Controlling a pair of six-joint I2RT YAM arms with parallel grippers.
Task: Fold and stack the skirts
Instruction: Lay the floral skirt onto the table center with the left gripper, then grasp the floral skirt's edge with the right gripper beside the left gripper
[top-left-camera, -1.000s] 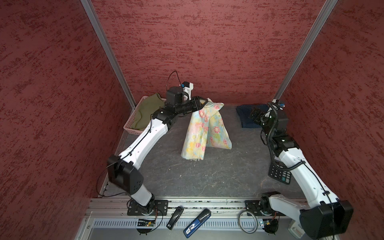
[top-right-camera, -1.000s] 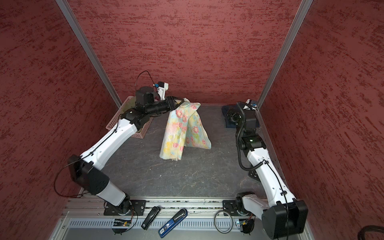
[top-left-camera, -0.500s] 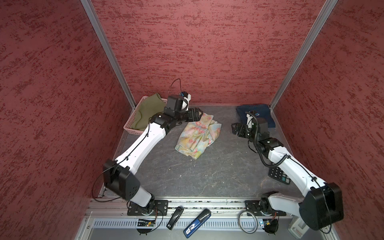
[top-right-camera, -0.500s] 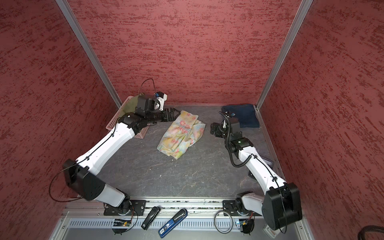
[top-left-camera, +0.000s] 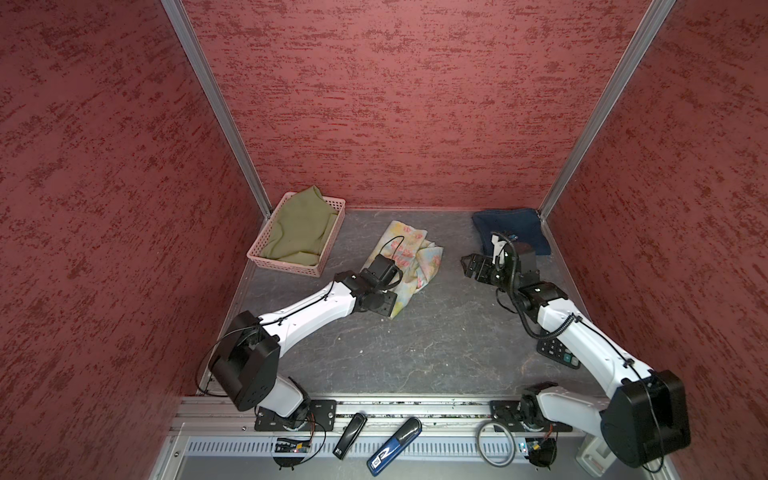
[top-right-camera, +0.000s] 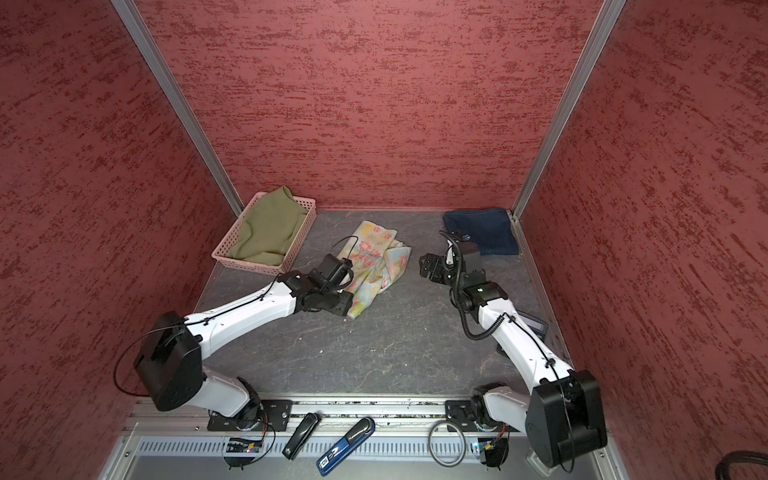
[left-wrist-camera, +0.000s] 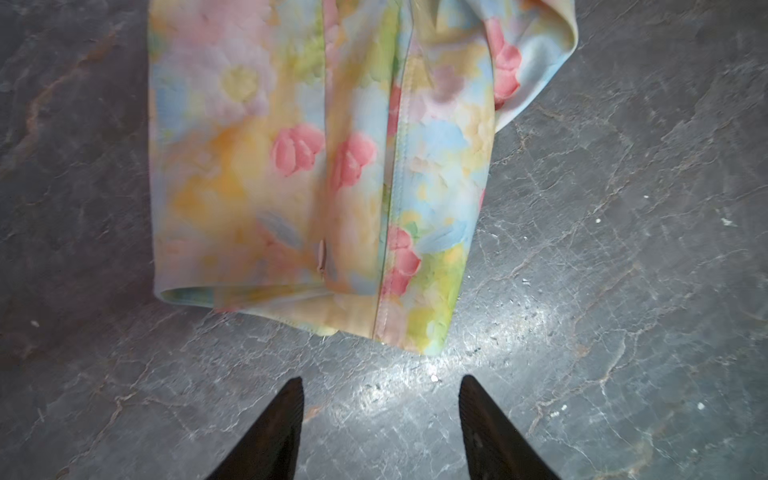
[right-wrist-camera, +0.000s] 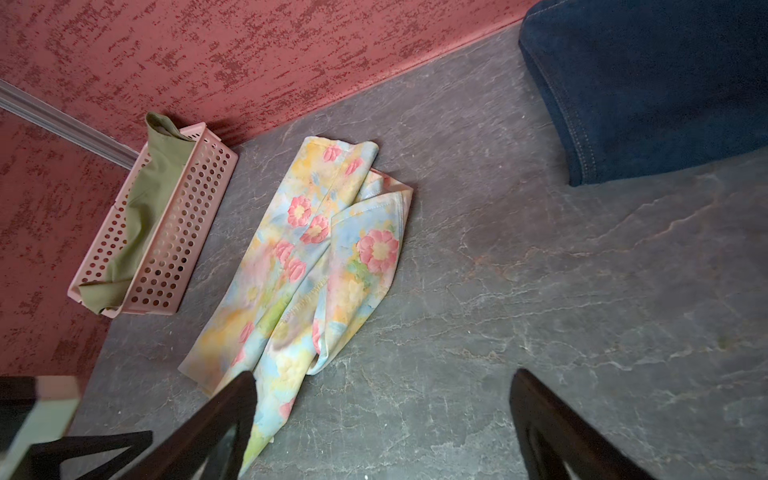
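The pastel floral skirt (top-left-camera: 415, 257) (top-right-camera: 378, 262) lies crumpled and loosely folded on the grey table, mid-back. My left gripper (left-wrist-camera: 382, 379) hovers just short of its near hem (left-wrist-camera: 316, 299), open, with only bare table between the fingers. My right gripper (top-left-camera: 471, 266) (right-wrist-camera: 383, 373) is open and empty, to the right of the floral skirt (right-wrist-camera: 316, 257) and apart from it. The dark blue denim skirt (top-left-camera: 515, 232) (right-wrist-camera: 648, 83) lies folded in the back right corner. The olive green skirt (top-left-camera: 299, 230) (top-right-camera: 268, 232) sits in the pink basket (top-left-camera: 291, 266).
The pink basket (right-wrist-camera: 166, 249) stands at the back left against the red walls. A calculator (top-left-camera: 557, 353) lies under my right arm. A black stapler (top-left-camera: 351, 434), a blue tool (top-left-camera: 395, 446) and a cable ring (top-left-camera: 494, 444) lie on the front rail.
The floral skirt, held up by my left gripper a second ago, now lies on the table. My left gripper let go and drew back to its near end. My right gripper moved away from the denim skirt, toward the middle.
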